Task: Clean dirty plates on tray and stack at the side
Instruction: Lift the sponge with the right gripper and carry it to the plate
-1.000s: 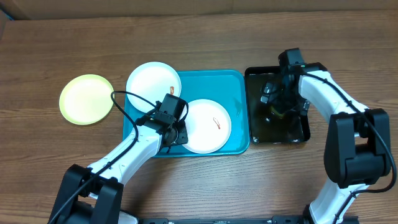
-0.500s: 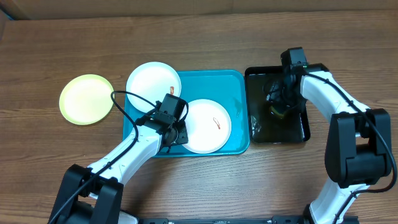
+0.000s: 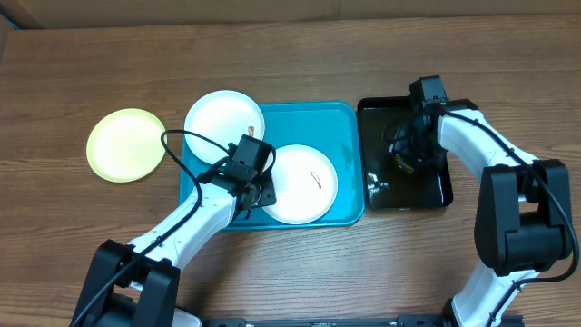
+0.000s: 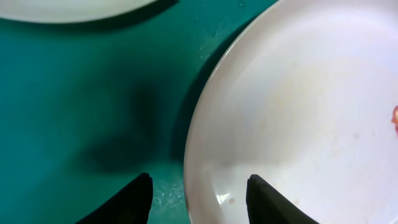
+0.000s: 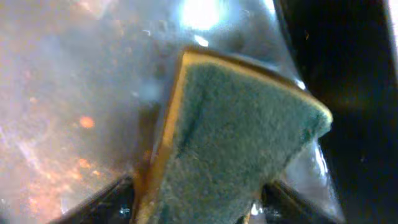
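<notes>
The turquoise tray [image 3: 309, 123] holds two white plates. One plate [image 3: 224, 118] overhangs its far left corner and one plate [image 3: 304, 184] lies in the middle; each has a reddish smear. A lime-green plate [image 3: 126, 145] lies on the table to the left. My left gripper [image 3: 257, 193] is open and low over the middle plate's left rim. In the left wrist view the left gripper [image 4: 199, 186] has one finger over the tray [image 4: 74, 93] and one over the plate [image 4: 298, 106]. My right gripper [image 3: 410, 153] is in the black tray. The right gripper [image 5: 199, 193] is closing on a green-and-yellow sponge [image 5: 242, 130].
The glossy black tray [image 3: 381, 195] sits just right of the turquoise one and looks wet inside. Bare wooden table [image 3: 290, 54] lies behind both trays and around the green plate. A cardboard edge runs along the far side.
The right gripper's jaws have partly closed around the sponge in the black tray. The left arm and all plates have stayed where they were.
</notes>
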Controlling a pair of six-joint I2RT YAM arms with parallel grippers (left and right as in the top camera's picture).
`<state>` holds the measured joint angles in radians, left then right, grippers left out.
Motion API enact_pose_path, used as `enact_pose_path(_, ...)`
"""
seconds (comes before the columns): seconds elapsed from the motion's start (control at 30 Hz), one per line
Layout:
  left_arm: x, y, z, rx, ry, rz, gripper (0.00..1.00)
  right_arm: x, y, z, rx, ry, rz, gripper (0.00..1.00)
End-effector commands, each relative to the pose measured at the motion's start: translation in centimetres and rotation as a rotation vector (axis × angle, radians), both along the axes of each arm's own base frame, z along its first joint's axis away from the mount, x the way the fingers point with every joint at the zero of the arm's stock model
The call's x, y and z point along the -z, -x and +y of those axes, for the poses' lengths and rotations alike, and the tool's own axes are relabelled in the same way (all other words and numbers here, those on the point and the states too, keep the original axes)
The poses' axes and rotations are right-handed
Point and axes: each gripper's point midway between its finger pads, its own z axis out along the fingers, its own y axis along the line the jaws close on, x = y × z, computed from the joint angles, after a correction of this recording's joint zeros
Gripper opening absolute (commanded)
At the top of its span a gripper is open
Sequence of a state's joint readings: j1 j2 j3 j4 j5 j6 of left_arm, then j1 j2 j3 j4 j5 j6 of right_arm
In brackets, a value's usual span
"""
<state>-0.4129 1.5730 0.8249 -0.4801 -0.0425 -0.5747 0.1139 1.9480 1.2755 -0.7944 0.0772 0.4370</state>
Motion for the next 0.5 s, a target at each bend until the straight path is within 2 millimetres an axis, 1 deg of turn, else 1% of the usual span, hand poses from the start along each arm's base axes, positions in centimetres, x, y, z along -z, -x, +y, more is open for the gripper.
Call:
enact_pose_path(0.0, 0.3, -0.1, 0.1, -0.002, -0.017, -0.007, 0.51, -1.2, -1.0, 0.4, -0.005, -0.010, -0.039, 0.32)
enact_pose_path(0.03, 0.3, -0.2, 0.0, -0.003, -0.014, -0.012, 0.52, -1.2, -0.9, 0.5, -0.009, -0.014, -0.034, 0.28)
enact_pose_path(0.2, 0.1, -0.6, -0.1, -0.009, -0.005, -0.028, 0.52, -1.3, -0.8, 2.0, -0.119, -0.076, -0.029, 0.19)
enact_pose_path(0.33, 0.2, -0.5, -0.1, -0.009, -0.007, -0.023, 0.53, -2.5, -0.8, 2.2, -0.157, -0.078, -0.043, 0.04)
enact_pose_path(0.47, 0.2, -0.5, -0.1, -0.009, -0.008, -0.022, 0.53, -3.7, -0.6, 2.2, -0.212, -0.068, -0.058, 0.04)
